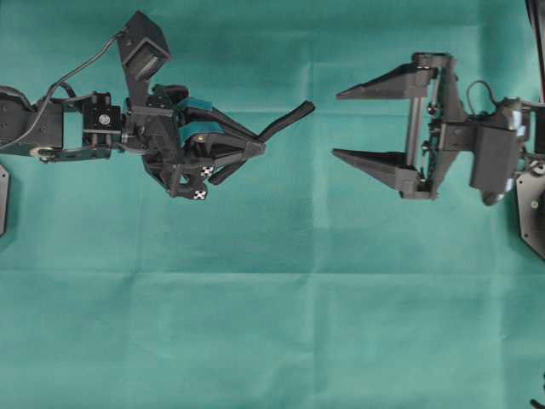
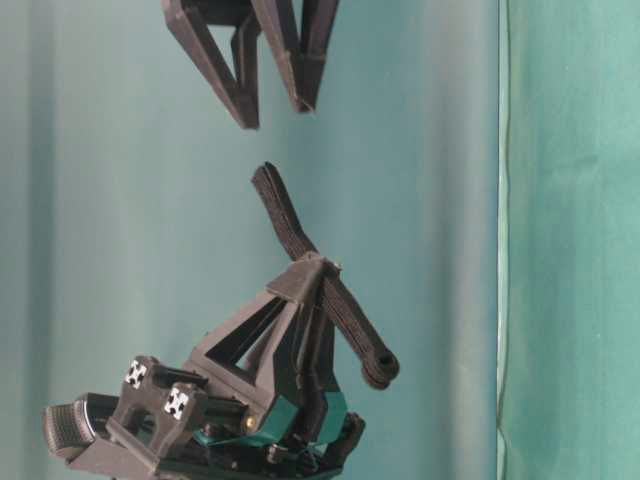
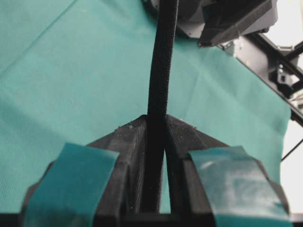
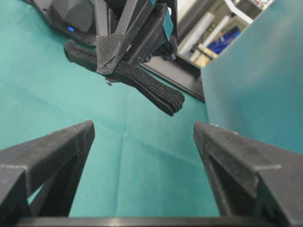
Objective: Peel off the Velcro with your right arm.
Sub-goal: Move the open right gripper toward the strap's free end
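The Velcro (image 1: 286, 120) is a narrow black strip held up off the green cloth, and my left gripper (image 1: 255, 149) is shut on its middle. Seen from table level, the Velcro (image 2: 290, 225) sticks out past the clamped fingertips on both sides. The left wrist view shows the Velcro (image 3: 161, 71) pinched between the two teal-taped fingers (image 3: 120, 151), running away toward the right arm. My right gripper (image 1: 335, 123) stands open a short way to the right, pointing at the strip's free end without touching it. In the right wrist view the Velcro (image 4: 151, 90) hangs ahead of the right gripper (image 4: 143, 130), beyond its spread fingers.
Green cloth (image 1: 272, 315) covers the whole table. A green backdrop wall (image 4: 255, 71) rises on one side. Black base plates (image 1: 532, 213) sit at the left and right edges of the overhead view.
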Available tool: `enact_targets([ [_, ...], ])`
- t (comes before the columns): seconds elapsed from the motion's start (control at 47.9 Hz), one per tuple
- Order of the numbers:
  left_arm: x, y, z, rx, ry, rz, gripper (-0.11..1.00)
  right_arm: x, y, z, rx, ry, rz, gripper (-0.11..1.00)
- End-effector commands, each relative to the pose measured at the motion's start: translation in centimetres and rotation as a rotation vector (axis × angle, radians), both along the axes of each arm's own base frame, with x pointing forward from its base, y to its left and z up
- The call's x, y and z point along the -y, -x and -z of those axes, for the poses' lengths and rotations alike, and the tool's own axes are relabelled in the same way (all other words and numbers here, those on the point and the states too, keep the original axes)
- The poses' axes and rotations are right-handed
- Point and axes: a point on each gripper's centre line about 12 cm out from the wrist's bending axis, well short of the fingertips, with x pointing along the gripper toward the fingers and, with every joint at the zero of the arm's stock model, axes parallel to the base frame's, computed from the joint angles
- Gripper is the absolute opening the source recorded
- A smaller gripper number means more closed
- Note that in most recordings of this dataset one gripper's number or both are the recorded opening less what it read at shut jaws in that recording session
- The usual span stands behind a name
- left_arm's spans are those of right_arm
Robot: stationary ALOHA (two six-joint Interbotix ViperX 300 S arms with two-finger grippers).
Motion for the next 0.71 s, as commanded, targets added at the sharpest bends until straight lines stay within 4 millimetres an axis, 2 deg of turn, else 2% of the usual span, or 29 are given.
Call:
enact_targets([
  [0.0, -0.1, 0.1, -1.1, 0.038, -0.002, -0.004, 0.09, 0.3, -0.9, -1.0, 0.032, 0.005, 0.002, 0.65],
  [0.292, -0.1, 0.2, -1.0, 0.038, -0.004, -0.004, 0.09, 0.4, -2.2, -0.2, 0.016, 0.012, -0.003, 0.65],
  [0.689, -0.6, 0.5, -0.8, 0.043, -0.002, -0.020, 0.09, 0.4, -2.2, -0.1, 0.023, 0.017, -0.005, 0.65],
])
